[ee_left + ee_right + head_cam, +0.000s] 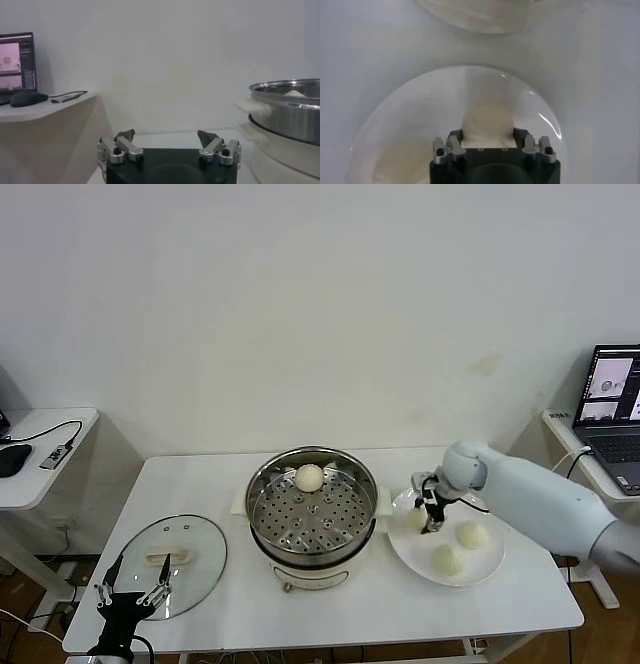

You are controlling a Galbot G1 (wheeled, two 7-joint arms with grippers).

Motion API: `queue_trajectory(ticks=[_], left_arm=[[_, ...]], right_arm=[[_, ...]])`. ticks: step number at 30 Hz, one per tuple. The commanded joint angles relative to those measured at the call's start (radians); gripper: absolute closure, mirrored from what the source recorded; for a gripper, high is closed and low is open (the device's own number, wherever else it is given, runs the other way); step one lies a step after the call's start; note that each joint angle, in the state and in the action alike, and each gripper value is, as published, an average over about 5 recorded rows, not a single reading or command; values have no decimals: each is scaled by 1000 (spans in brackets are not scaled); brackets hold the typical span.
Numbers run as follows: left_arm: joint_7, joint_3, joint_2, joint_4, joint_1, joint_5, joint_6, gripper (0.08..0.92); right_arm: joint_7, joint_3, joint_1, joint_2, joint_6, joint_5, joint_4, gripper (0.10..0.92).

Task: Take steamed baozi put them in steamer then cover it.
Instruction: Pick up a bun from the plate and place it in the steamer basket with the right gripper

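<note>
1. Looking down from the head view, the steamer is sitting at the middle of the white table, a shiny steel pot with a perforated tray on a cream-white base. One smooth creamy-white baozi is lying on the tray near the far wall. The white plate is lying just to the steamer's right and carrying three more buns. The right gripper is reaching down over the plate's near-steamer edge, its fingers closing around the held baozi, which is partly hidden behind them. The other two buns are lying apart from it on the plate. The glass cover is lying flat on the table left of the steamer, its cream handle facing up. The left gripper is hanging at the table's front-left corner, over the cover's near edge, fingers spread wide.

2. Seen from the left wrist, the left gripper is holding its fingers wide apart around nothing. The steamer is being cut off at the frame edge, a bun top barely peeking over its rim.

3. Seen from the right wrist, the right gripper is pinching the held baozi between its pads above the plate; the bun's lower part is being hidden by the gripper body.
</note>
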Motion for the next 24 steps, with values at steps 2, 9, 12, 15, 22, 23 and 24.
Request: queue_trajectory(ticks=[2, 9, 12, 15, 22, 23, 24], left_arm=[[0, 7, 2, -2, -7, -1, 2, 177], [0, 22, 10, 1, -17, -3, 3, 177], [0, 26, 15, 2, -18, -4, 2, 177], [1, 26, 18, 1, -19, -5, 2, 177], [1, 18, 19, -1, -29, -6, 5, 177], [1, 16, 19, -2, -30, -6, 6, 177], [1, 14, 18, -3, -31, -6, 8, 177]], right_arm=[[-20, -107, 221, -70, -19, 122, 99, 397], [-8, -254, 507, -51, -110, 345, 196, 389], [7, -289, 585, -5, -152, 426, 229, 389], [26, -318, 637, 59, -189, 503, 244, 389], [105, -316, 583, 276, -280, 604, 204, 388], [118, -311, 563, 308, -296, 611, 195, 387], [127, -306, 544, 337, -308, 616, 186, 386]])
